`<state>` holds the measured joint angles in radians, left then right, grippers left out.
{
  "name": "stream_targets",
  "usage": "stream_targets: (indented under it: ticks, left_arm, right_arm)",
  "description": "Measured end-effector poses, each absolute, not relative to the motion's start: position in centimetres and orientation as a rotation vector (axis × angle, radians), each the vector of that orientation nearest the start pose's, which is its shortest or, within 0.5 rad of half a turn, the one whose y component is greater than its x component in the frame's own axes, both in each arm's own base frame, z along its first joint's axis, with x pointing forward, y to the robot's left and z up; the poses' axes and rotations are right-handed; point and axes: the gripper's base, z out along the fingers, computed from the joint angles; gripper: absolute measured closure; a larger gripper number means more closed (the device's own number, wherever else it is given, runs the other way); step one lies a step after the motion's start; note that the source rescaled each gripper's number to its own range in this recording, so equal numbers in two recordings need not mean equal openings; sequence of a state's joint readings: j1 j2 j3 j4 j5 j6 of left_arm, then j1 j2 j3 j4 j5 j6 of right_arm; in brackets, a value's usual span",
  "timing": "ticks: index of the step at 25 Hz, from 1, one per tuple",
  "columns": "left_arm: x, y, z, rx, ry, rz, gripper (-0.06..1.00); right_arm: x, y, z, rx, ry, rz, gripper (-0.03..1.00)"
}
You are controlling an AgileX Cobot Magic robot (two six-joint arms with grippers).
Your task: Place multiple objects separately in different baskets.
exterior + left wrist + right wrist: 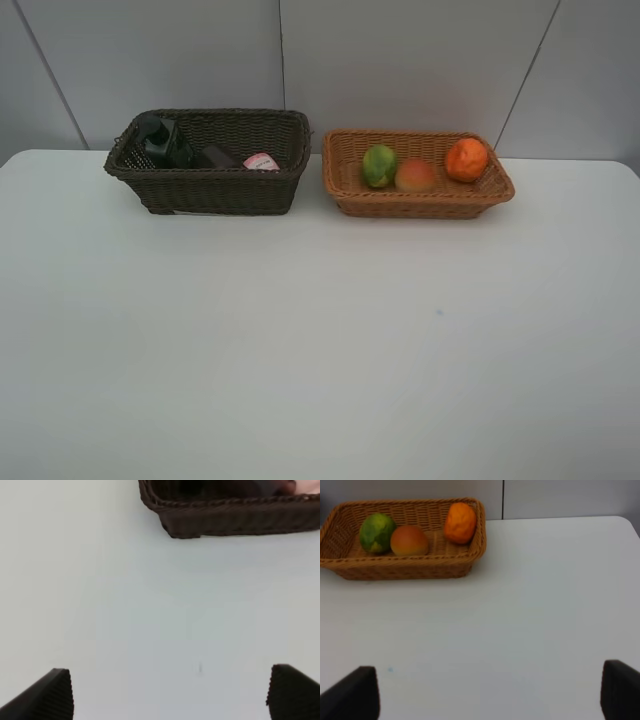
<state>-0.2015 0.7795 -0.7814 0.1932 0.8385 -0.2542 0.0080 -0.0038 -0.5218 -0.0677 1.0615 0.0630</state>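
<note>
Both grippers' jaws wide, empty; dark basket (235,517) and light basket (405,562) well beyond them

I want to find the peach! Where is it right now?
In the high view, the peach lies in the light wicker basket on the right, between the green fruit and the orange.

A bare test bench in a lab-like room: a plain white tabletop (300,340) stands against seamed pale grey wall panels (400,60). Only a dark brown woven wicker basket (215,190) and a light orange-brown woven wicker basket (420,202) sit there, staged with small items.
</note>
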Motion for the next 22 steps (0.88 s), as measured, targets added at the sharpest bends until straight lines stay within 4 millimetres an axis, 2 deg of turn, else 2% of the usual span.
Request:
stream_targets:
  ticks: [5, 10, 14, 22]
  left_arm:
    - [7.2, -0.3, 34.6, 0.076, 2.224, -0.012, -0.06]
    - [2.3, 0.7, 34.5, 0.058, 2.171, -0.021, -0.06]
    - [0.3, 1.1, 34.3, 0.046, 2.127, -0.032, -0.06]
    - [-2.0, 1.5, 34.1, 0.037, 2.025, -0.061, -0.06]
  right_arm:
    - [-0.8, -0.5, 28.3, 0.06, 2.017, -0.036, 0.02]
    - [-0.8, -0.5, 28.3, 0.06, 2.017, -0.036, 0.02]
    - [-0.8, -0.5, 28.3, 0.06, 2.017, -0.036, 0.02]
    - [-0.8, -0.5, 28.3, 0.06, 2.017, -0.036, 0.02]
